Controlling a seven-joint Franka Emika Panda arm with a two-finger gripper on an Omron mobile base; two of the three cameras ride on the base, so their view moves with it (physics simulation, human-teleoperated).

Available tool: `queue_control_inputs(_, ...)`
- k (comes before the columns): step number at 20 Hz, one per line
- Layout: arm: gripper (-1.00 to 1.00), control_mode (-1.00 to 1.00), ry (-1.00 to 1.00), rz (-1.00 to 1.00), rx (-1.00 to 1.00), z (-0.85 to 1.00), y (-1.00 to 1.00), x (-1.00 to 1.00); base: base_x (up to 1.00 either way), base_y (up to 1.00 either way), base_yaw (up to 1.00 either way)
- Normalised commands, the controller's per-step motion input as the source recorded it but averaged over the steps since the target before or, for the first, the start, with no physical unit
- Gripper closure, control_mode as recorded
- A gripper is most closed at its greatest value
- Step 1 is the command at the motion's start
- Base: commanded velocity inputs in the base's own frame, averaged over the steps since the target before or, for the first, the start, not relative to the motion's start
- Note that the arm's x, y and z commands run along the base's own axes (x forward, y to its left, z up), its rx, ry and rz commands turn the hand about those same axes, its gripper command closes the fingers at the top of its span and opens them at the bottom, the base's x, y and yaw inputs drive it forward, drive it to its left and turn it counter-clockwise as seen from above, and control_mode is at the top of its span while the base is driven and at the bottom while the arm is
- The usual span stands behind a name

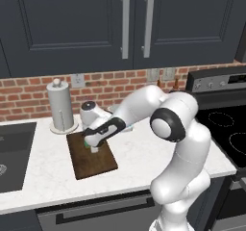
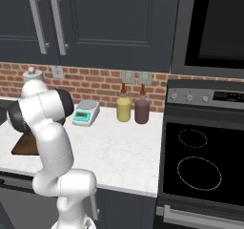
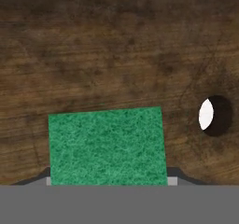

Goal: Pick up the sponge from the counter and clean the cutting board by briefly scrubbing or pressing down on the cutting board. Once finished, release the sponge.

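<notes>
While the gripper [image 1: 93, 148] is clamping the green sponge [image 3: 107, 146] against the cutting board [image 1: 91, 156] near its far end, scrubbing is underway; next, it likely needs opening to release.

**Dark cabinets over a red brick kitchen wall**

Dark navy upper cabinets [image 1: 120, 25] with long silver bar handles [image 1: 125, 24] hang above a red brick backsplash [image 1: 29, 97] fitted with pale wall outlets [image 1: 78, 80]. A paper towel holder [image 1: 60, 106] stands by the wall, near a dark sink basin [image 1: 14, 153] at the left. Further along sit a white digital scale [image 2: 86, 112], a yellow bottle [image 2: 124, 107] and a dark red bottle [image 2: 141, 109], side by side. A black stovetop [image 2: 202, 163] with ring markings and a knob panel [image 2: 205, 97] fills the right, under a dark appliance [image 2: 214, 25]. Grey lower drawers [image 1: 96, 213] run below; light is even and soft
</notes>
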Motion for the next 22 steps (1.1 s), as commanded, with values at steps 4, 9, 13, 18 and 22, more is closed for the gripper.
queue_control_inputs(4, 1.0, -1.0, 0.0, 0.09, 0.06, -0.16, -0.01, -0.35, 0.0, 0.0, 0.0)
queue_control_inputs(9, 1.0, -1.0, 0.0, 0.13, 0.03, -0.12, 0.0, -0.6, 0.0, 0.0, 0.0)
queue_control_inputs(13, 1.0, -1.0, 0.0, 0.16, 0.0, -0.11, 0.0, -0.79, 0.0, 0.0, 0.0)
queue_control_inputs(18, 1.0, -1.0, 0.0, 0.15, 0.0, -0.04, 0.0, -0.79, 0.0, 0.0, 0.0)
queue_control_inputs(22, 1.0, -1.0, 0.0, 0.15, 0.01, -0.01, 0.0, -0.76, 0.0, 0.0, 0.0)
